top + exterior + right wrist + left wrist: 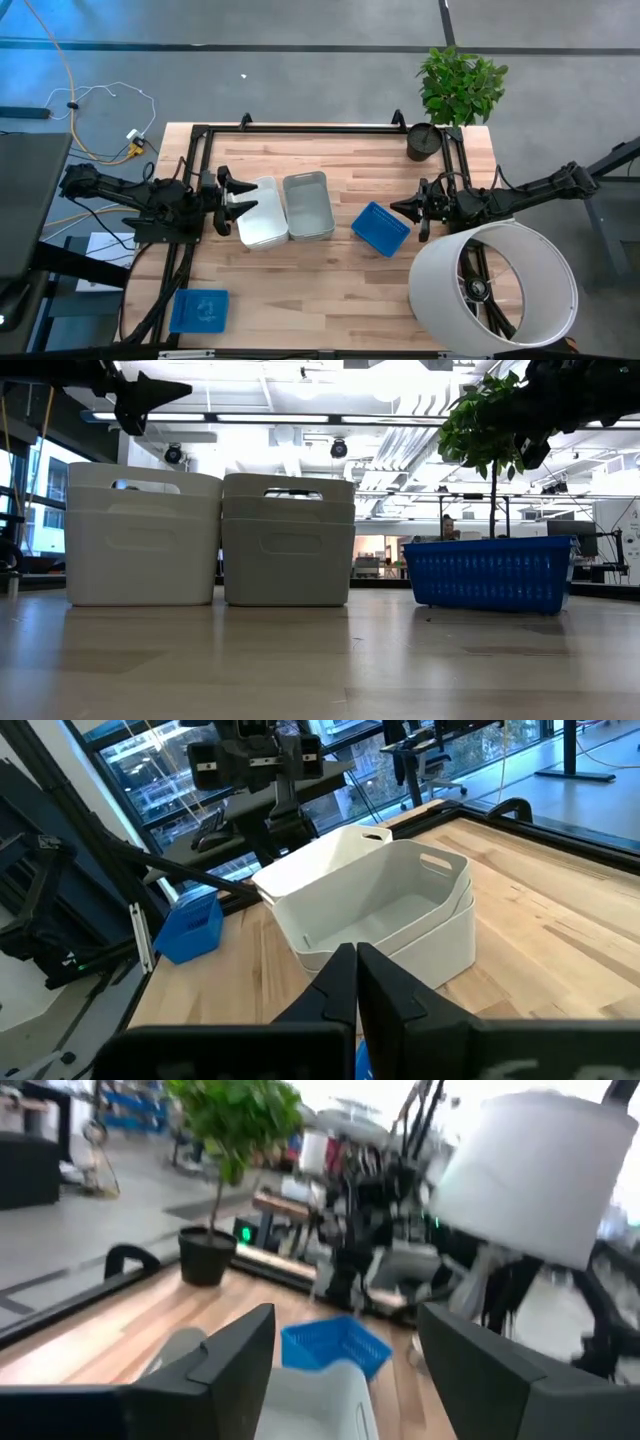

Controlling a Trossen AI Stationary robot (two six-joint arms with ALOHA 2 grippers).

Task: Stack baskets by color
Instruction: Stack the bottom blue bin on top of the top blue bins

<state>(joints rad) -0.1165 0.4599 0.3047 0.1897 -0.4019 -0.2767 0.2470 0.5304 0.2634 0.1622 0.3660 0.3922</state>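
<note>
A stack of white baskets stands on the table beside a stack of translucent grey baskets, their long sides next to each other. A blue basket rests on its base to their right. Another blue basket lies at the near left corner. My left gripper hangs open and level above the white stack's left end, clear of it in the low view. My right gripper is shut, in the air just right of the blue basket, and touches nothing.
A big white cylinder with a wheel inside lies at the near right. A black plant pot with a green plant stands at the far right corner. A black frame runs along the table's far edge. Bare wood lies toward the near edge.
</note>
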